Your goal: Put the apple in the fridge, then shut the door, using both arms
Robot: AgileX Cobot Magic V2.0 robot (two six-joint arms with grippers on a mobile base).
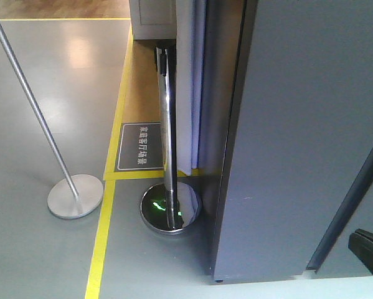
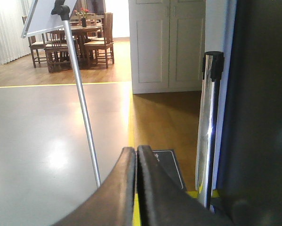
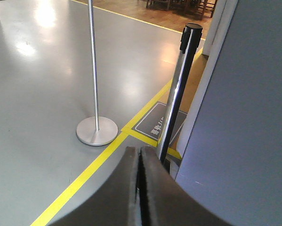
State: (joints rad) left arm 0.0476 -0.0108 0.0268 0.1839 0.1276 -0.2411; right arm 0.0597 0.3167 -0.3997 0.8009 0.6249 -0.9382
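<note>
The apple is out of view in every frame. The fridge shows as a tall grey panel on the right of the front view, and again in the right wrist view and, dark, in the left wrist view. Its white interior is not visible, and I cannot tell the door from the rest of the body. My left gripper is shut with nothing between its fingers and hangs above the floor left of the fridge. My right gripper is also shut and empty, close beside the grey panel.
A chrome stanchion post on a round base stands right against the fridge's left side. A thin pole stand is further left. Yellow floor tape and a dark floor sign lie nearby. White cabinet doors are beyond.
</note>
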